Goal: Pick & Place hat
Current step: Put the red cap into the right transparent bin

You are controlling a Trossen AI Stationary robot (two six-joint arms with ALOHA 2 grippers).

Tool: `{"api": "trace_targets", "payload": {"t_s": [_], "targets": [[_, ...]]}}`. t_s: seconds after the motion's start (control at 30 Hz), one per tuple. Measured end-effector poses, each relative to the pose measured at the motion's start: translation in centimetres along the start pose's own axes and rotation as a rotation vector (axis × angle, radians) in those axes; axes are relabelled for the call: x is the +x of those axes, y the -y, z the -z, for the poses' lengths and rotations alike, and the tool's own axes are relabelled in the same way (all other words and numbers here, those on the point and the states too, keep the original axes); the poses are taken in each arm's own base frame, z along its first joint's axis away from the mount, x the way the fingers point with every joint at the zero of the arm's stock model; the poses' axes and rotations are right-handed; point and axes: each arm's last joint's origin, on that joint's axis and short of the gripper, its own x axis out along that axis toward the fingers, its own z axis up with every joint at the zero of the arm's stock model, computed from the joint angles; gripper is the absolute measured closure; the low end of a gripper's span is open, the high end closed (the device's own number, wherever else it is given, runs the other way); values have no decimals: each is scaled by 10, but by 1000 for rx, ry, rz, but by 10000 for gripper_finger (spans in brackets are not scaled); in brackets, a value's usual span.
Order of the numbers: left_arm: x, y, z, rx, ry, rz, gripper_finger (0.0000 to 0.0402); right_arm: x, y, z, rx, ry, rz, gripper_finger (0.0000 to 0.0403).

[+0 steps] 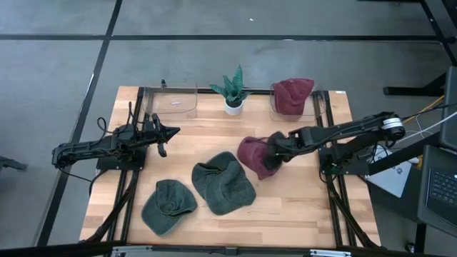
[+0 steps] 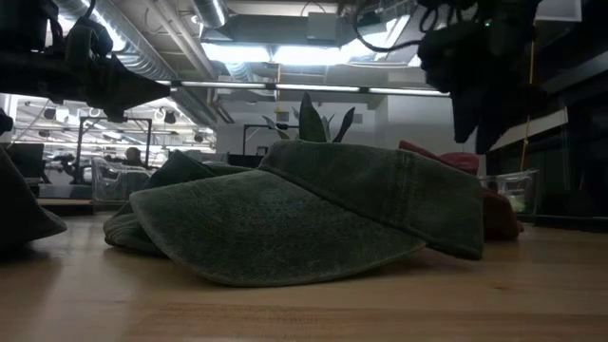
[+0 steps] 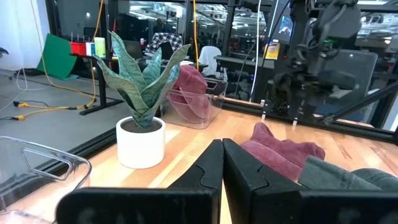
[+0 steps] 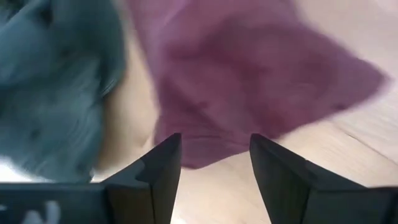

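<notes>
Your left gripper (image 1: 171, 132) waits over the left side of the counter (image 1: 186, 153), its jaws pressed together on nothing, pointing toward the middle. In front of it, near the counter's front edge, lies a dark green cap (image 1: 168, 206). Just to its right a second green hat (image 1: 223, 182) lies near the centre; you cannot tell from above whether the two touch.

At the back edge a clear bin (image 1: 178, 100) stands on the left, a small potted plant (image 1: 233, 91) in a white pot in the middle, and another clear bin (image 1: 318, 103) on the right with a maroon hat (image 1: 293, 94) inside it.

Right of centre lies a second maroon hat (image 1: 255, 153), just beside the green hat at the centre. Your right gripper (image 1: 280, 151) is right at this hat's right-hand edge. In the right wrist view its jaws stand well apart with nothing between them, and the maroon fabric (image 4: 249, 81) lies spread on the wood just ahead of the fingertips (image 4: 163, 165). The right arm (image 1: 350, 128) reaches in from the counter's right edge.
</notes>
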Motion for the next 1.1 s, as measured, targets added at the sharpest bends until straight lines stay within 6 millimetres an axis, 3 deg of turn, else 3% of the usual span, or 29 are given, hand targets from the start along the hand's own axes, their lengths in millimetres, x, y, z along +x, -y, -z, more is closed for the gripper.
{"api": "trace_targets", "payload": {"t_s": [0.13, 0.43, 0.53, 0.73, 1.0, 1.1], "targets": [[0, 0, 0, 0, 0, 0, 398, -2, 8, 3, 68, 32, -6, 209], [0, 0, 0, 0, 0, 0, 398, 34, 30, 27, 295, 6, -205, 209], [0, 0, 0, 0, 0, 0, 398, 41, 35, 31, 293, 20, -260, 209], [0, 0, 0, 0, 0, 0, 398, 44, 40, 32, -36, 82, -203, 209], [0, 0, 0, 0, 0, 0, 398, 44, 41, 30, -692, 185, -127, 209], [0, 0, 0, 0, 1, 0, 398, 44, 41, 30, -846, 185, -121, 209]]}}
